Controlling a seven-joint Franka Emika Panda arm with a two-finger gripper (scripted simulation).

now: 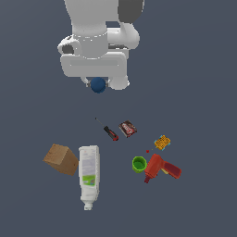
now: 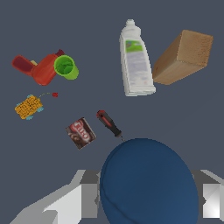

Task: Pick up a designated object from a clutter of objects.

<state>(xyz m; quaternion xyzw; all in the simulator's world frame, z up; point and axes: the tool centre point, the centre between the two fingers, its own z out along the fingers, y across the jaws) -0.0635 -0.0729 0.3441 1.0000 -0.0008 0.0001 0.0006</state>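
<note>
The designated object, a small dark-blue ball, hangs well above the floor, held under the white arm. My gripper is shut on it, one grey finger on each side. Below lies the clutter of objects: a brown wooden block, a white bottle with a green label, a red-handled screwdriver, a small dark box, a green cup, a red drill and a small yellow piece.
The clutter rests on a plain dark grey floor, spread across the lower half of the exterior view. The cup touches the drill's front. The arm's white body fills the upper middle of that view.
</note>
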